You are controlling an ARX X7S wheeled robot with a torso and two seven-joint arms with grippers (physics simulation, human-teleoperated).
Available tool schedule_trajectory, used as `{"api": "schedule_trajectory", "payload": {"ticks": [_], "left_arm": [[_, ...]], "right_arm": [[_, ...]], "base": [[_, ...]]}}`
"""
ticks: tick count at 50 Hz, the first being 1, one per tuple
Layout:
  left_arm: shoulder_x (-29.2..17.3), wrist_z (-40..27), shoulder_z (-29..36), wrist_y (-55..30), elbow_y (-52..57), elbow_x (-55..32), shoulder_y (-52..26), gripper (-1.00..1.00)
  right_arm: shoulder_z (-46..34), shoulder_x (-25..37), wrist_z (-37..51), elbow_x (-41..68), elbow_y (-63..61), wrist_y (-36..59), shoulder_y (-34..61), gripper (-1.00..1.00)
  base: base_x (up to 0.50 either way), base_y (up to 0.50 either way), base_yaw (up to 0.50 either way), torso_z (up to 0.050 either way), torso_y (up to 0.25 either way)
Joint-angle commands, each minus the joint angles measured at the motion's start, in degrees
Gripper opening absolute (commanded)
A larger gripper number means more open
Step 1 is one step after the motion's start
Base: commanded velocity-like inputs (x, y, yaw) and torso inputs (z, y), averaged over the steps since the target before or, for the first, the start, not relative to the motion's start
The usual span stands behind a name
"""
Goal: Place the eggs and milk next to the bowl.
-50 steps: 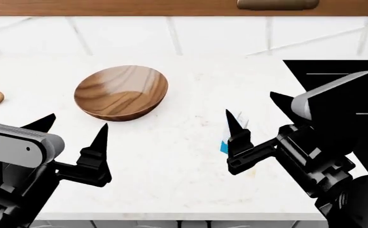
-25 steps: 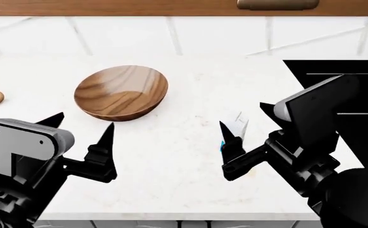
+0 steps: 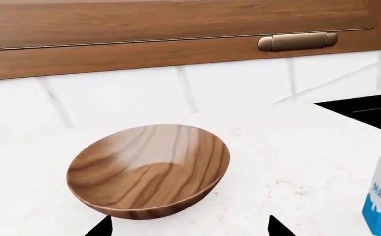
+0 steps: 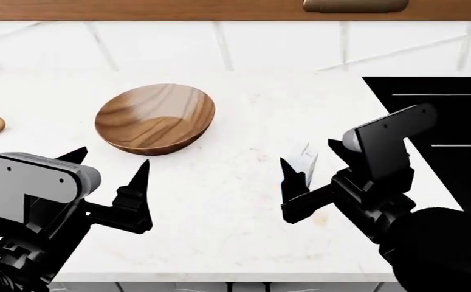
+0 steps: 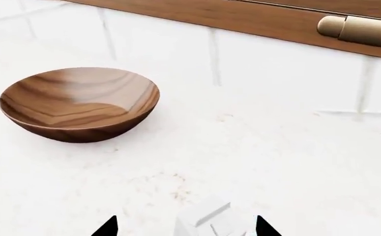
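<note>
I have the right gripper (image 4: 310,177) with fingers spread, still short of the upright milk (image 4: 304,161), well right of the bowl (image 4: 155,118). Light, stiff carton; I judge mid-body safest.

The head camera is looking steeply down over both arms onto the white bench (image 4: 219,201), with the wooden bowl (image 4: 155,118) well ahead. The left wrist camera is sitting low and near, facing the bowl (image 3: 149,169) and the tiled wall. The right wrist camera is looking across the bench from farther off, sharing the bowl (image 5: 79,103) and the brass cabinet handle (image 5: 361,32).
</note>
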Motion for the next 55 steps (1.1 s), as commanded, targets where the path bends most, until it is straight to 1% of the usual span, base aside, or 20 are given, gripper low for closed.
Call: {"api": "schedule_trajectory", "payload": {"ticks": [1, 30, 55], "left_arm": [[-0.4, -0.1, 0.5, 0.6, -0.3, 0.2, 0.3, 1.00], [-1.1, -0.5, 1.9, 2.0, -1.0, 0.5, 0.3, 1.00], [-1.5, -1.1, 3.5, 2.8, -1.9, 0.7, -0.1, 1.00]], "right_arm": [[-2.4, 0.5, -2.0, -3.7, 1.2, -2.0, -0.5, 1.00], [-10.1, 1.4, -7.3, -12.5, 5.9, -7.1, -0.2, 1.00], [-13.6, 1.5, -10.3, -17.3, 11.3, -11.7, -1.4, 1.00]], "base": [[0.00, 0.00, 0.00, 0.000, 0.000], [0.00, 0.00, 0.00, 0.000, 0.000], [0.00, 0.00, 0.00, 0.000, 0.000]]}}
